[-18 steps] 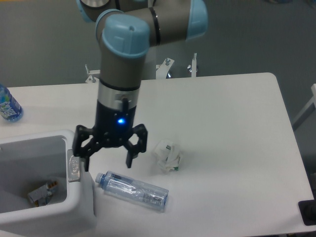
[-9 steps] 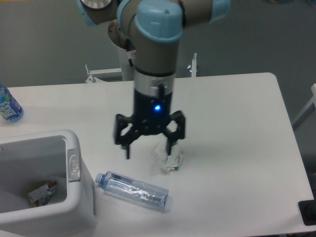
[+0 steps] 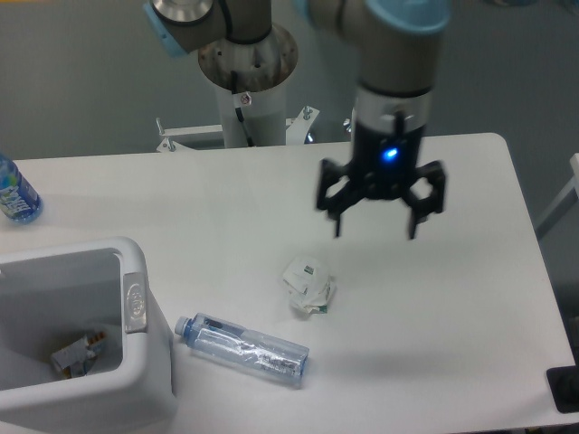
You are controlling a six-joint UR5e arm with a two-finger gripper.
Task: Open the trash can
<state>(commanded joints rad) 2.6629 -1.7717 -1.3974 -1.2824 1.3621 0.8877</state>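
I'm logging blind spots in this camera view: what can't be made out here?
- Trash can: left and bottom cut off by frame edges; no lid in view.
- Scrap inside the can: too small to identify.
- Far bottle: cut by the left edge.
- Gripper: slightly blurred.

One fixed camera is looking down at a white table (image 3: 470,298) from high in front.

It is facing the arm's base (image 3: 246,68) at the far edge — near enough that the trash can (image 3: 136,380) is getting cropped at the lower left corner, and the arm's top is running out of frame.
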